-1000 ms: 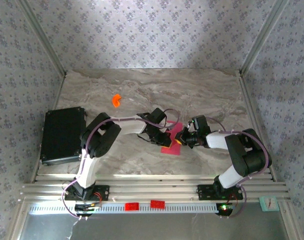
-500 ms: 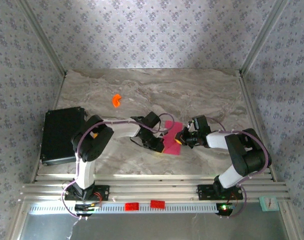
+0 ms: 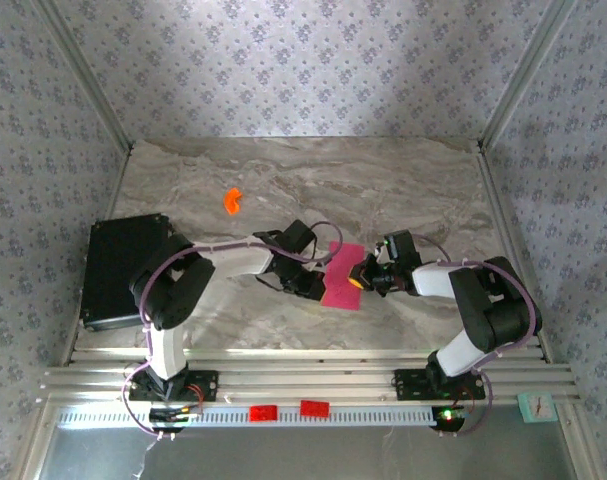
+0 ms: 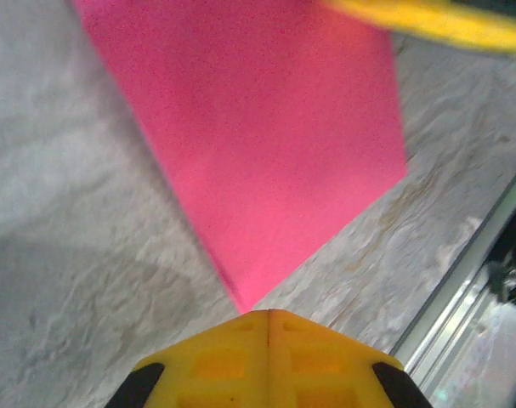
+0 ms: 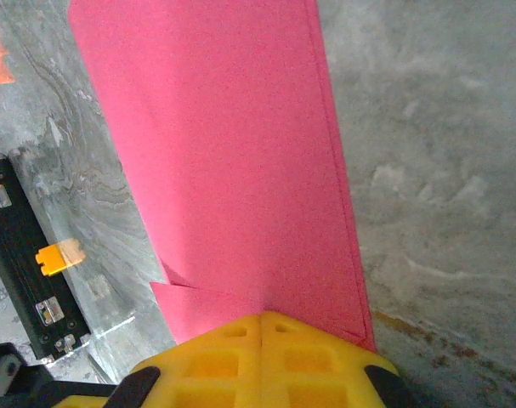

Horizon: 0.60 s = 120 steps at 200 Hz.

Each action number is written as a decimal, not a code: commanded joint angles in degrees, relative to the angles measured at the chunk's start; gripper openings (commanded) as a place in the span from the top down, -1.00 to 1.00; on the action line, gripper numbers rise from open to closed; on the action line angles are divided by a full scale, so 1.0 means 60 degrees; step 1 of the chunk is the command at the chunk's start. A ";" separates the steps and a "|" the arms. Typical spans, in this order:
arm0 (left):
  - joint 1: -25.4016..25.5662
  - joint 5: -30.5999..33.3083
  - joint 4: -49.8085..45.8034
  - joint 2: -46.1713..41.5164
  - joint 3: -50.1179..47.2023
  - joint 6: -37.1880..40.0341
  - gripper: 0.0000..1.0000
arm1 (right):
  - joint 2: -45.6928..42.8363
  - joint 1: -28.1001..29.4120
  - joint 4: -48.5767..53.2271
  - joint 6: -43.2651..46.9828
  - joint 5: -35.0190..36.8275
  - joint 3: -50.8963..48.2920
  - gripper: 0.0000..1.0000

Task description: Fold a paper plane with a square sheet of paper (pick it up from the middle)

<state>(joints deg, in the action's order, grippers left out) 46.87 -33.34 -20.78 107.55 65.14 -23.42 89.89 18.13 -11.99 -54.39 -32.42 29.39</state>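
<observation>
On table: paper between left end effector, right end effector; case left.

The pink paper overruns both wrist views' top edges.

Left arm and right arm: white tubular links are noted between bulky black joint housings. Lilac cables are looped along each arm. Black base plates are bolted to the rail; a green lamp is lit below the right one. Left gripper and right gripper are moulded in yellow with square recesses, black at the outer corners.
</observation>
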 commanded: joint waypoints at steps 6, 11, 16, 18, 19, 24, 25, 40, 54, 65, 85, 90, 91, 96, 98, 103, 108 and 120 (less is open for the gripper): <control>-0.0062 -0.0660 0.0346 0.0634 0.0844 -0.0288 0.91 | 0.0122 -0.0070 0.0878 0.0100 0.0494 -0.0104 0.90; -0.0046 -0.0664 0.0093 0.0819 0.1007 -0.0224 0.91 | 0.0129 -0.0063 0.0885 0.0100 0.0470 -0.0072 0.90; -0.0044 -0.0597 -0.0069 0.0974 0.1106 -0.0180 0.91 | 0.0107 -0.0052 0.0885 0.0100 0.0466 -0.0047 0.90; -0.0036 -0.0577 -0.0108 0.1020 0.1128 -0.0172 0.92 | 0.0107 -0.0049 0.0885 0.0100 0.0460 -0.0038 0.89; -0.0035 -0.0557 -0.0117 0.1040 0.1126 -0.0170 0.92 | 0.0107 -0.0049 0.0877 0.0100 0.0449 -0.0029 0.89; -0.0028 -0.0513 -0.0140 0.1109 0.1114 -0.0156 0.93 | 0.0097 -0.0048 0.0866 0.0097 0.0432 0.0004 0.89; -0.0031 -0.0510 -0.0133 0.1128 0.1112 -0.0155 0.92 | 0.0094 -0.0048 0.0868 0.0106 0.0428 0.0014 0.89; -0.0027 -0.0551 -0.0135 0.1227 0.0933 -0.0100 0.93 | 0.0053 -0.0052 0.0844 0.0145 0.0308 0.0129 0.88; -0.0032 -0.0585 -0.0144 0.1304 0.0779 -0.0039 0.94 | -0.0070 -0.0078 0.1174 0.0350 0.0248 0.0386 0.86; -0.0021 -0.0564 -0.0183 0.1373 0.0683 0.0007 0.95 | -0.0306 -0.0041 0.1408 0.0503 0.0299 0.0533 0.85; -0.0031 -0.0291 -0.0199 0.1440 0.0516 -0.0035 0.96 | -0.0661 0.0091 0.1539 0.0556 0.0314 0.0654 0.84; -0.0047 -0.0239 -0.0185 0.1462 0.0476 -0.0051 0.97 | -0.0715 0.0177 0.1501 0.0534 0.0307 0.0650 0.84; -0.0041 -0.0227 -0.0178 0.1466 0.0471 -0.0051 0.97 | -0.0722 0.0196 0.1500 0.0530 0.0307 0.0652 0.84; -0.0043 -0.0187 -0.0174 0.1488 0.0444 -0.0084 0.97 | -0.0745 0.0278 0.1443 0.0497 0.0306 0.0617 0.84; -0.0054 -0.0186 -0.0164 0.1504 0.0449 -0.0082 0.97 | -0.0747 0.0304 0.1431 0.0481 0.0314 0.0601 0.84; -0.0063 -0.0181 -0.0143 0.1534 0.0443 -0.0102 0.98 | -0.0732 0.0439 0.1319 0.0409 0.0321 0.0572 0.84; -0.0062 -0.0180 -0.0147 0.1556 0.0450 -0.0110 0.98 | -0.0703 0.0582 0.1197 0.0335 0.0327 0.0525 0.84; -0.0063 -0.0199 -0.0141 0.1587 0.0447 -0.0139 0.98 | -0.0516 0.0933 0.0808 0.0161 0.0300 0.0430 0.84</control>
<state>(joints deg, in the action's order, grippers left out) 46.50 -36.16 -19.40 115.15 69.56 -24.08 86.37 20.34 -6.22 -52.69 -30.92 31.88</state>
